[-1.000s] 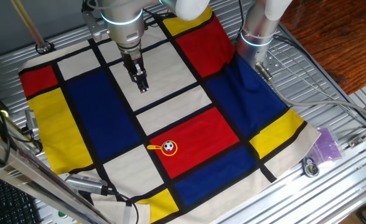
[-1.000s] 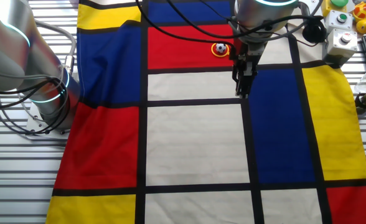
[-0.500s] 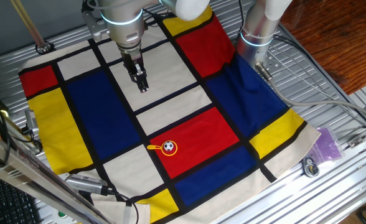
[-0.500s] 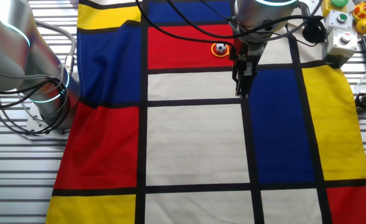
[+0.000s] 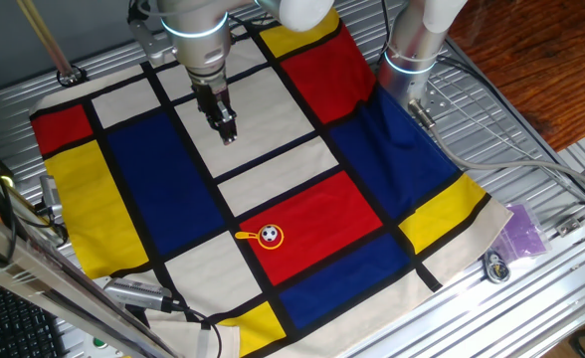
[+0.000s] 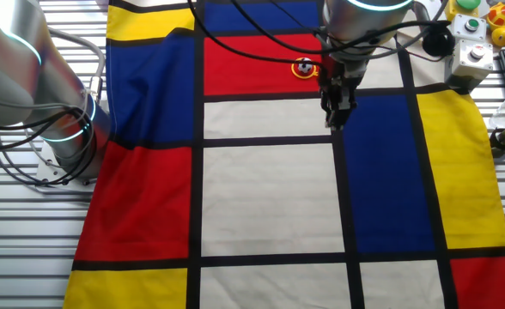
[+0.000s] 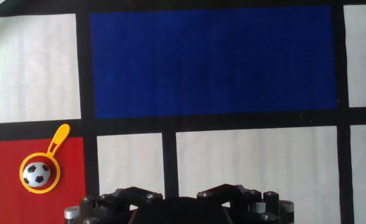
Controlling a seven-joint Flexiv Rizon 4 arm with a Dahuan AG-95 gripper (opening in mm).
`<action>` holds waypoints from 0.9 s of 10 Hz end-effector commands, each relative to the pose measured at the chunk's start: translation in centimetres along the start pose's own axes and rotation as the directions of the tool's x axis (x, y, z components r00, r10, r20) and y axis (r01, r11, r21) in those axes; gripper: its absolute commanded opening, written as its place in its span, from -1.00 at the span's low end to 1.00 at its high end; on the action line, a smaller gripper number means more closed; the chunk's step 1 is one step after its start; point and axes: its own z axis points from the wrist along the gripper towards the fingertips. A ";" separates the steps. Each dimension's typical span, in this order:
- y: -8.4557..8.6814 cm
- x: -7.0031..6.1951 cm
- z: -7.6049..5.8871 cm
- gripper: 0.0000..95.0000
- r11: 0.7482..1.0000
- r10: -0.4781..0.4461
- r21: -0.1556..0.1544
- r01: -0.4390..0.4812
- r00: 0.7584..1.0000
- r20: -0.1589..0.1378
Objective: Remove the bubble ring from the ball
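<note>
The ball [image 5: 270, 235], white with black patches, lies inside the yellow-orange bubble ring [image 5: 246, 236] on a red patch of the cloth, near the table's front. My gripper [image 5: 226, 134] hangs above a white patch well behind them, fingers apart and holding nothing. In the other fixed view the gripper [image 6: 336, 120] is just below and right of the ring [image 6: 312, 72] and ball [image 6: 303, 67]. In the hand view the ring [image 7: 58, 138] with the ball [image 7: 38, 174] lies at lower left. The gripper's two dark fingers show at the bottom there.
The cloth [image 5: 153, 169] of red, blue, yellow and white patches covers the table. The arm's base [image 5: 412, 50] stands at the back right. A button box [image 6: 474, 53] and small toys sit beyond the cloth. A purple bag [image 5: 524, 231] lies at the right edge.
The gripper has stayed about where it was in the other fixed view. The ring and ball have not moved.
</note>
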 end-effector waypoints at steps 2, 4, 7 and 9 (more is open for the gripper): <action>0.2 -0.1 0.1 -1.00 1.000 -0.031 -0.003 0.031 1.000 -0.001; 1.2 -0.6 0.5 -1.00 1.000 -0.021 0.002 0.021 1.000 -0.008; 3.3 -2.1 1.5 -1.00 1.000 -0.014 -0.003 0.014 1.000 -0.006; 3.4 -2.2 2.5 -1.00 0.999 -0.040 0.002 0.040 0.999 0.003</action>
